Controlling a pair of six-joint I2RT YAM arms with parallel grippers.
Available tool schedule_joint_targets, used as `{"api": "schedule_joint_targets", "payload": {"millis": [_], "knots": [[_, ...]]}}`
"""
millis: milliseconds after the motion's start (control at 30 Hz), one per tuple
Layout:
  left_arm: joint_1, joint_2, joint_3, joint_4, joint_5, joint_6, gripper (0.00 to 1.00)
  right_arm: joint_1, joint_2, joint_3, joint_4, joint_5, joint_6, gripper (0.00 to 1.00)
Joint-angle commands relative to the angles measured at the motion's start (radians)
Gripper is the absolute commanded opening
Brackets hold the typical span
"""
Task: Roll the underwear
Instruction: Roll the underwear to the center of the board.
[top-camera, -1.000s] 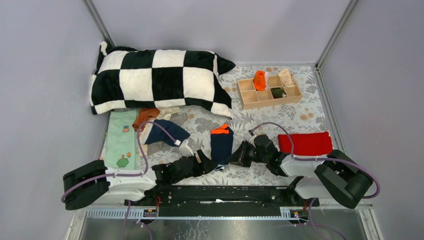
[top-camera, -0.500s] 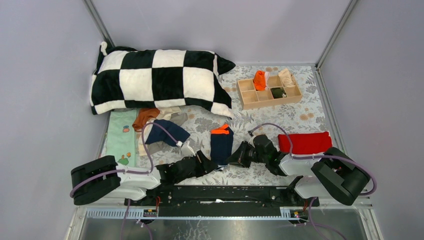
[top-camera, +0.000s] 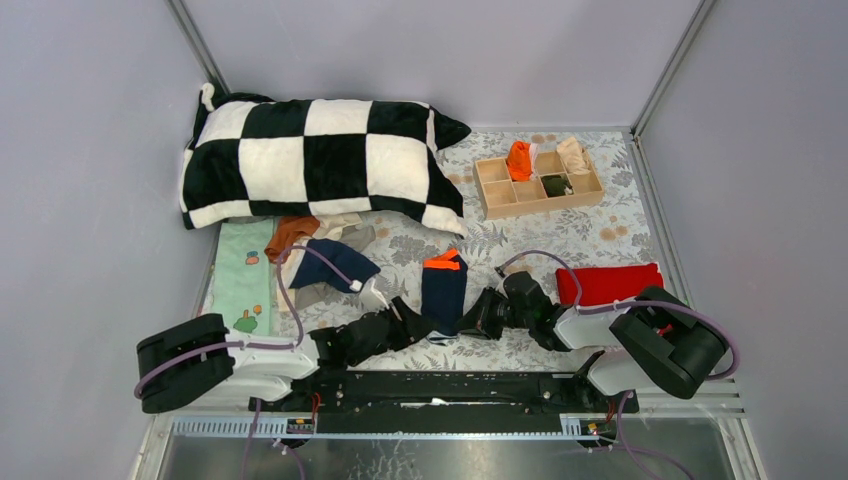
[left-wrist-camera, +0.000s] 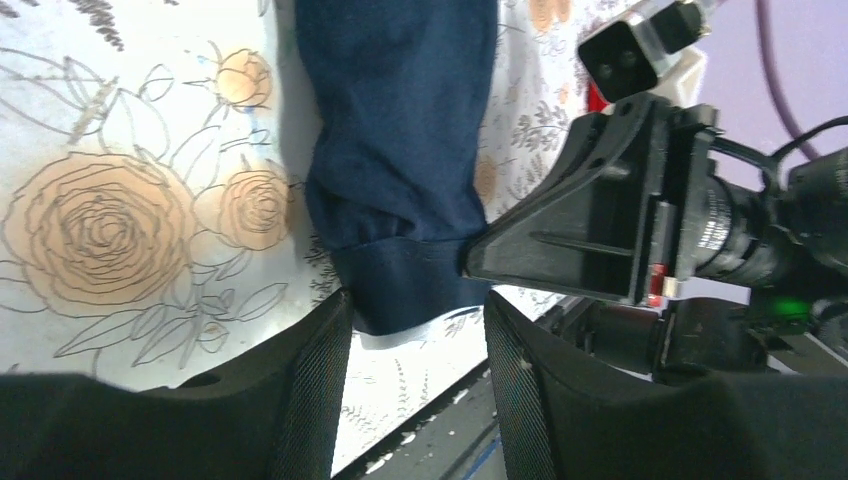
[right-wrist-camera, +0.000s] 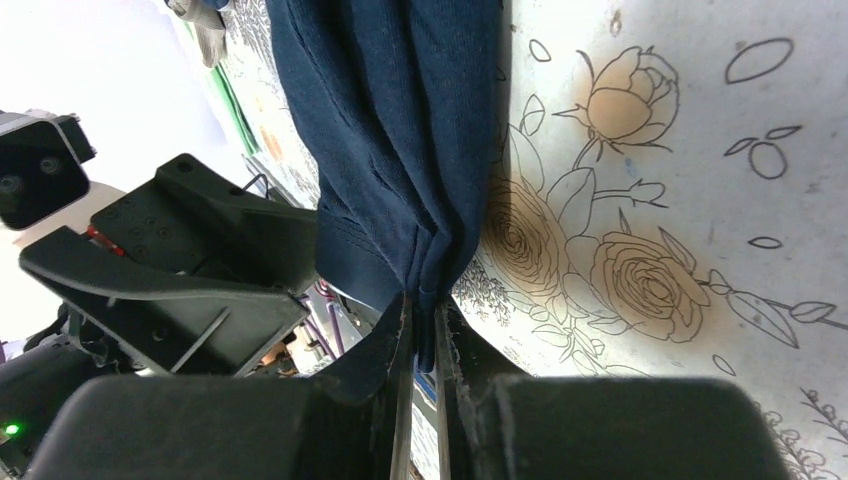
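Observation:
A navy underwear with orange trim (top-camera: 443, 290) lies folded into a long strip on the flowered cloth between both grippers. My right gripper (right-wrist-camera: 420, 335) is shut on the strip's near corner, and the navy fabric (right-wrist-camera: 400, 150) bunches up into the pinch. In the top view the right gripper (top-camera: 470, 322) sits at the strip's right near end. My left gripper (left-wrist-camera: 415, 320) stands open at the near hem of the navy underwear (left-wrist-camera: 400, 150), which just reaches in between the fingertips (left-wrist-camera: 320, 380). In the top view the left gripper (top-camera: 424, 326) is at the strip's left near end.
More underwear (top-camera: 320, 258) is piled at the left beside a green mat (top-camera: 245, 285). A checked pillow (top-camera: 320, 160) lies at the back. A wooden divided box (top-camera: 497, 195) holds a rolled orange piece (top-camera: 518, 160). A red cloth (top-camera: 610, 285) lies by the right arm.
The left gripper's jaws have narrowed around the hem. The left arm has shifted slightly right and the right arm slightly left. The right gripper stays pinched on the cloth.

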Motion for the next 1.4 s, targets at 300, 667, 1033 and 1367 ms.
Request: {"api": "schedule_joint_targets", "payload": {"millis": [300, 667, 1033, 1367], "knots": [[-0.006, 0.116, 0.042, -0.032, -0.036, -0.015, 0.39, -0.001, 0.021, 0.009, 0.036, -0.041, -0.015, 0.07], [-0.001, 0.136, 0.153, -0.21, -0.073, 0.007, 0.0, -0.001, -0.059, 0.048, -0.087, -0.01, -0.07, 0.54], [0.017, 0.084, 0.179, -0.345, -0.103, 0.058, 0.0, -0.001, -0.462, 0.173, -0.584, 0.353, -0.49, 0.68], [0.087, -0.002, 0.146, -0.416, -0.064, 0.121, 0.0, 0.079, -0.453, 0.162, -0.241, 0.474, -1.011, 0.66]]}}
